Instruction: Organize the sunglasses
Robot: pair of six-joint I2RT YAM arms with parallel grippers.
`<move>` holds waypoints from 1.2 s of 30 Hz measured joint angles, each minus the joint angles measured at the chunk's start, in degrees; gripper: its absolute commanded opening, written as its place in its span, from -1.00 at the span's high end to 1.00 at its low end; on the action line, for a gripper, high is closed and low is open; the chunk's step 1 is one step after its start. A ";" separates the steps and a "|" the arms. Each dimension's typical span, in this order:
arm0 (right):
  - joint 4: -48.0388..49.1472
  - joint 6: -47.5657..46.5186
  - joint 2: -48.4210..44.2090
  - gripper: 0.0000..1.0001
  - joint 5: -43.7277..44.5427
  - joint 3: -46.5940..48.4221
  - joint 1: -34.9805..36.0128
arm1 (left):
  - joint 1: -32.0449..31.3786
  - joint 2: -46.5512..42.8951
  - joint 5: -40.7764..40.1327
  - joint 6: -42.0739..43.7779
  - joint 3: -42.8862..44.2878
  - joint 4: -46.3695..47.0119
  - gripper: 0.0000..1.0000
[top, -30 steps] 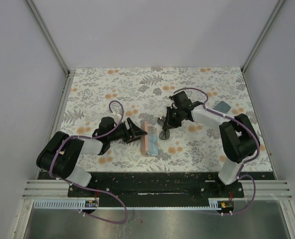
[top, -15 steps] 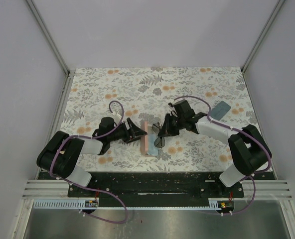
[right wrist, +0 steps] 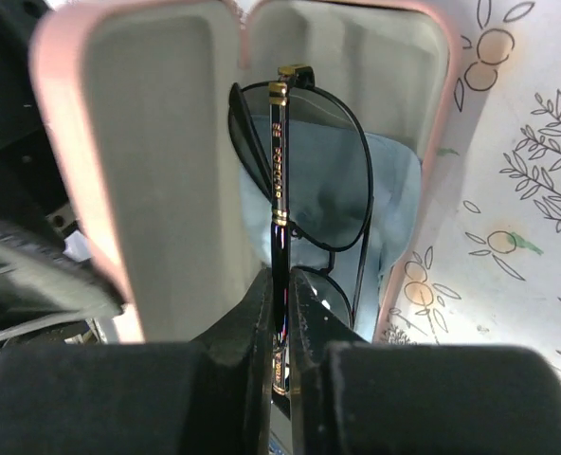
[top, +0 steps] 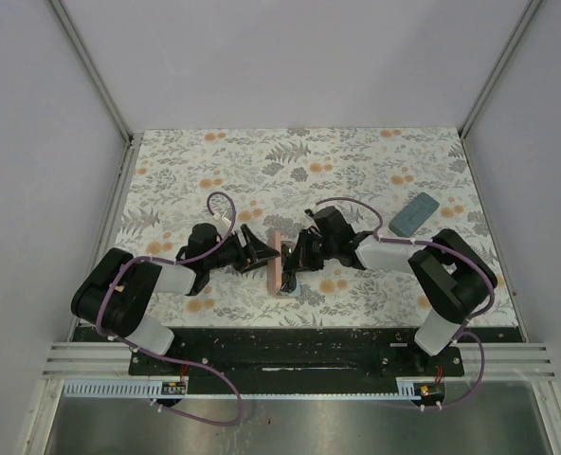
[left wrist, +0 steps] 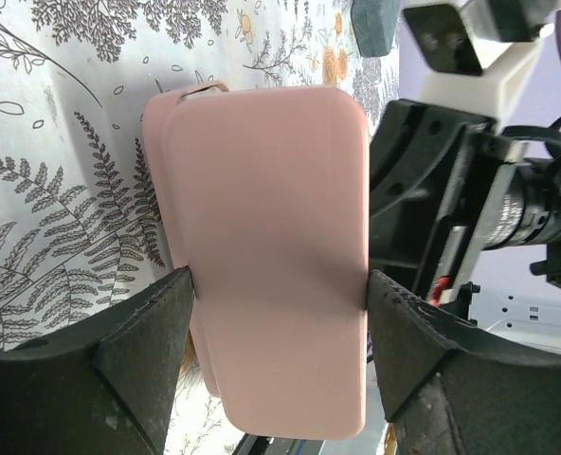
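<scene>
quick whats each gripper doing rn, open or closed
left gripper: closed on the lid of the open pink case
right gripper: closed on the dark sunglasses, at the case opening

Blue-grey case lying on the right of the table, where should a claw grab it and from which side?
Probably across its narrow width at the middle, coming straight down from above. The blue-grey case lies flat on the table, an oblong turned diagonally with nothing touching its long sides, so both look free to pinch.
</scene>
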 measured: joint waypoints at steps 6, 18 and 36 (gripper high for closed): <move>3.67 1.49 3.54 1.00 1.81 -1.01 0.96 | 0.15 0.00 -0.07 0.02 -0.31 -0.92 0.03; 2.21 0.74 4.31 0.19 6.27 0.13 2.80 | 0.33 -2.51 -2.71 4.26 1.16 -8.59 0.04; -8.09 -1.79 -6.54 -0.29 11.37 2.12 3.69 | 0.09 -11.56 -9.18 13.03 4.59 -28.06 -0.22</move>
